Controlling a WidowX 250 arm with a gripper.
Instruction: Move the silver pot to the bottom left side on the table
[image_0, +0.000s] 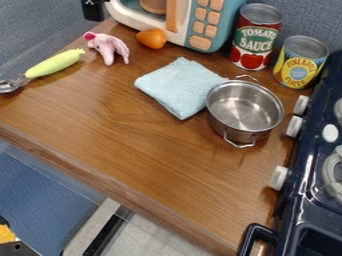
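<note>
The gripper (93, 9), probably the black piece by the far left corner of the desk (150, 165), may be open or closed; I can't tell. The pot (244, 109) sits toward the right edge, the whole move undone.

one pot (244, 111), two cans (256, 37), one cloth (179, 87)

"TOMATO SAUCE" on red can (256, 37), "PINEAPPLE SLICES" on yellow (300, 64)

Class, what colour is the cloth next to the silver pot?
The cloth is pale blue, seen best in the camera view.
</note>
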